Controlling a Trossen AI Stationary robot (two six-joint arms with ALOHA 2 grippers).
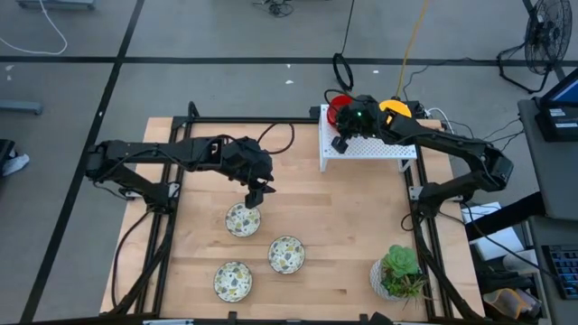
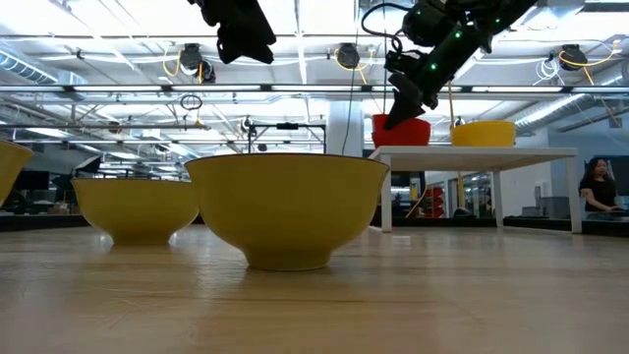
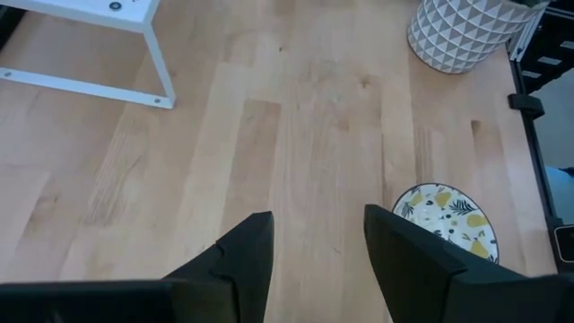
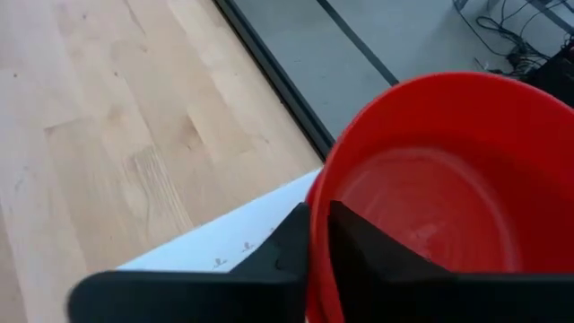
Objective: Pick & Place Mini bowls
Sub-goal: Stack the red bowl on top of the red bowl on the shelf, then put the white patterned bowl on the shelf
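A red mini bowl [image 1: 336, 102] and a yellow one [image 1: 395, 108] stand on the white rack [image 1: 370, 149] at the table's far right. My right gripper [image 1: 341, 116] is at the red bowl's rim, shut on it. Three speckled mini bowls [image 1: 242, 219] [image 1: 286, 255] [image 1: 233, 281], yellow outside, rest on their bases on the wooden table. My left gripper [image 1: 256, 197] hangs open above the table, just beyond the farthest speckled bowl [image 3: 444, 220], with nothing between its fingers [image 3: 260, 242]. My right gripper [image 4: 318, 215] holds the red bowl by its rim [image 4: 321, 179], one finger inside the bowl and one outside its wall. The fingers come slanting down from the table's right side. In the low view the bowl [image 2: 401, 130] sits upright on the rack top.
A white pot with a green plant [image 1: 397, 275] stands at the near right corner. The rack's legs [image 3: 152, 54] rise from the table's far right. A black frame runs along the table's edges. Bare wood lies between the rack and the speckled bowls.
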